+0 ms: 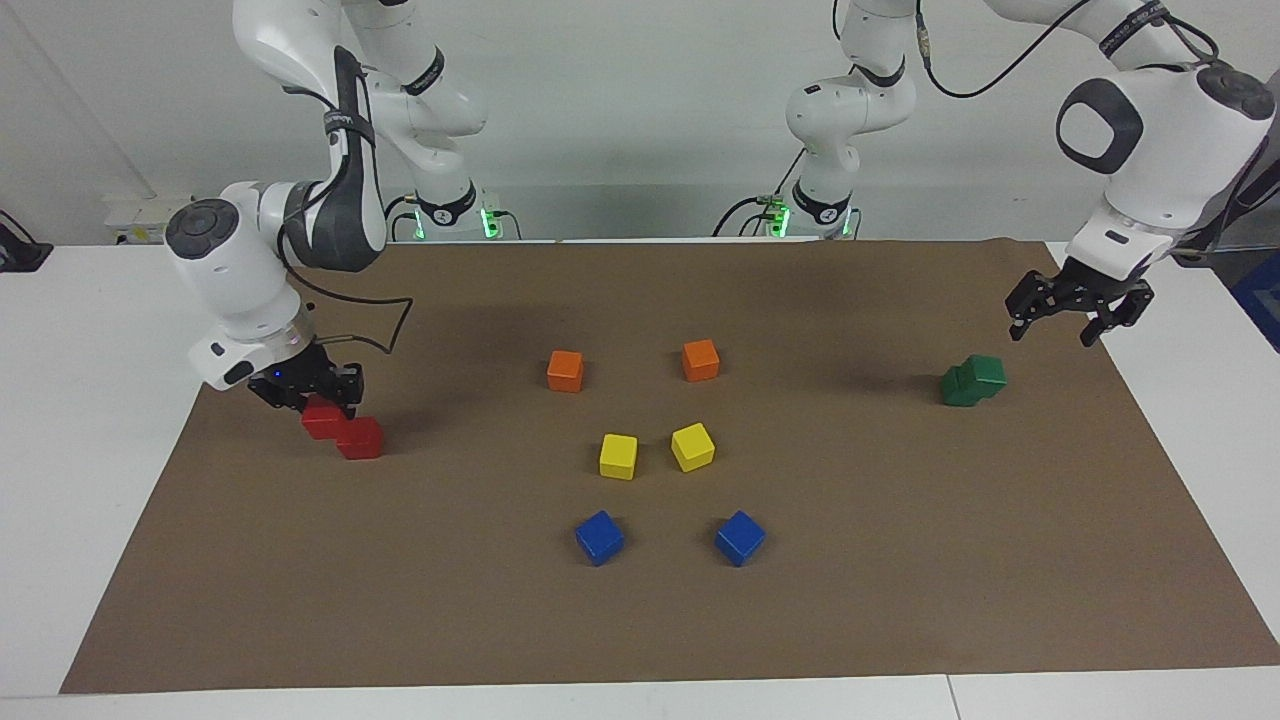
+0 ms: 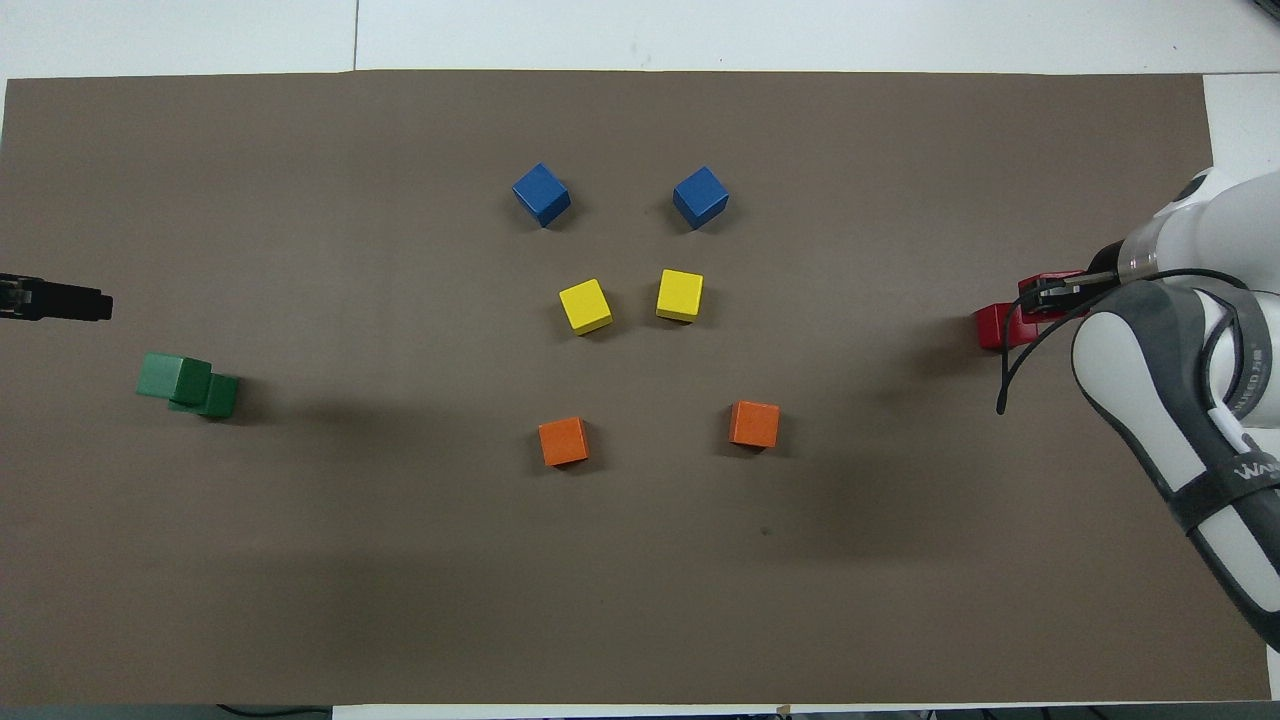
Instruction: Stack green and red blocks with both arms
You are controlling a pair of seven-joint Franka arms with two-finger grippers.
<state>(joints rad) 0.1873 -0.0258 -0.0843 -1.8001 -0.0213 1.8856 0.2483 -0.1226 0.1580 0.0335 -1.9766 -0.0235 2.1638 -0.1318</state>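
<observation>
Blue cubes lie farthest from the robots, yellow cubes marking centre: toward the right arm's end, right gripper clamps one red block (light, rigid; take flat sides); toward the left arm's, left gripper hangs fingers apart above the green blocks.

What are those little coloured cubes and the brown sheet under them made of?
The cubes, such as a yellow cube, look like painted wood or plastic: matte faces, crisp edges, no visible grain. The brown sheet looks like paper or thin card: flat, dull, with straight cut edges.
</observation>
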